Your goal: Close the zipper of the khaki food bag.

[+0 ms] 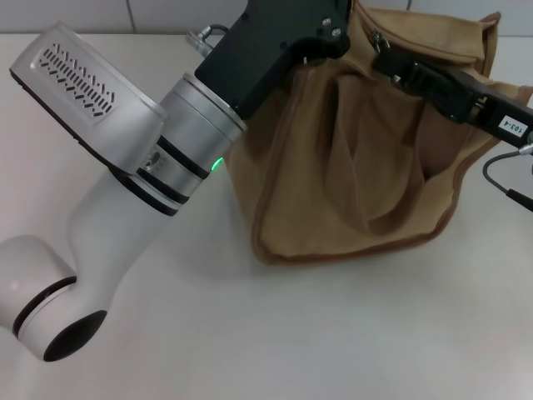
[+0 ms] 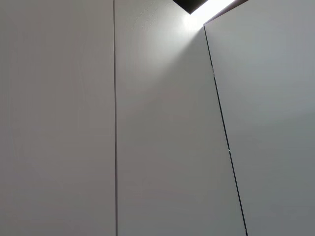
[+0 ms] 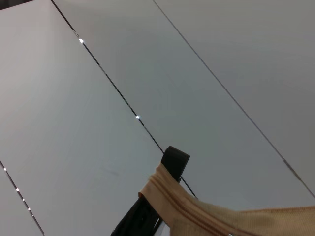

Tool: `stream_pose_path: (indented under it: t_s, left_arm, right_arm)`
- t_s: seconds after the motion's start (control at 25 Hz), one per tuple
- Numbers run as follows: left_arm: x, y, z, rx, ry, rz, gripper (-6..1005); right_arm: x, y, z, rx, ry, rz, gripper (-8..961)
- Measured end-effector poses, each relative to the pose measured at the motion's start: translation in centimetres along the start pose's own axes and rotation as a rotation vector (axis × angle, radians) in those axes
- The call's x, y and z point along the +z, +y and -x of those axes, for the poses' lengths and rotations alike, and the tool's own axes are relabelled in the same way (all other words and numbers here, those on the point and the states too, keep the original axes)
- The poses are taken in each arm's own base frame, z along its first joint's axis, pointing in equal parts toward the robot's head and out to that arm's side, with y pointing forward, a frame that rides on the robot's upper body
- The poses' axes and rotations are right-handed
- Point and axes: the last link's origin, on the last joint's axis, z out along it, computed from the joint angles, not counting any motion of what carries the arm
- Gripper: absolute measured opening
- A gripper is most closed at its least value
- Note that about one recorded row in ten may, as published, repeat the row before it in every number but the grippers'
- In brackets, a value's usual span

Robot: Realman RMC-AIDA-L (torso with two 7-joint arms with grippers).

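we found one readable marking in the head view: a small white label (image 1: 510, 127) that stood on the black body of the right hand (image 1: 433, 83), where that hand reached in over the top of the khaki food bag (image 1: 358, 167). its dark printed characters read "103-4", set slightly askew along the hand's casing. we could read nothing else: the pale vented housing on the left arm (image 1: 79, 79) carried only a pattern of slots with no letters, and the bag's canvas showed no brand or tag. in both wrist views we saw plain light panels with seams and no writing.
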Motion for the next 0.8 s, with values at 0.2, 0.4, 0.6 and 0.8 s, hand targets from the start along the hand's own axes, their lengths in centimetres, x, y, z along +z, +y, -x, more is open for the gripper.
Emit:
stream_pose_path:
  t_s: [0.2, 0.4, 0.6, 0.8]
  left_arm:
    - [0.00, 0.00, -0.01, 0.000, 0.000, 0.000, 103]
    - [0.00, 0.00, 0.00, 0.000, 0.000, 0.000, 104]
    - [-0.05, -0.01, 0.01, -0.001, -0.001, -0.002, 104]
    - [-0.04, 0.02, -0.03, -0.001, 0.001, -0.001, 105]
  right_arm:
    - [-0.03, -0.05, -0.15, 0.007, -0.001, -0.005, 189]
    - [-0.23, -0.09, -0.22, 0.010, -0.006, -0.011, 161]
    - [-0.53, -0.12, -0.12, 0.007, -0.019, -0.018, 152]
    - [-0.56, -0.13, -0.08, 0.006, -0.019, -0.018, 147]
